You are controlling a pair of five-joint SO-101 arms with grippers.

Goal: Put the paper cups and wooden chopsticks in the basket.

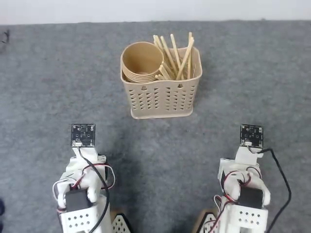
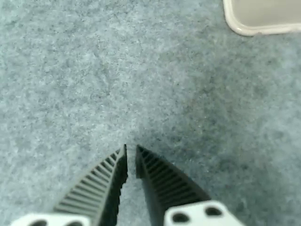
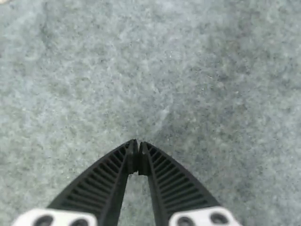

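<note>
Grey fuzzy cloth covers the counter (image 1: 48, 73) I am working over. From up high I see the tan plastic basket (image 1: 163, 99) standing upright near the far middle of the counter. The paper cups (image 1: 142, 60) sit stacked one inside the other in the left part of the basket, with the open side up. The wooden chopsticks (image 1: 175, 56) stand in the right part, leaning this way and that, and their tops stick out above the rim. Both arms are at the near edge, well apart from the basket, one on each side. My left end effector (image 2: 130, 153) hangs just over the bare cloth with its fingers almost together, only a thin slit between the tips, and nothing is in them. A corner of the basket shows farther off in that wrist view. My right end effector (image 3: 138, 146) is also over bare cloth, its fingertips pressed together and holding nothing.
</note>
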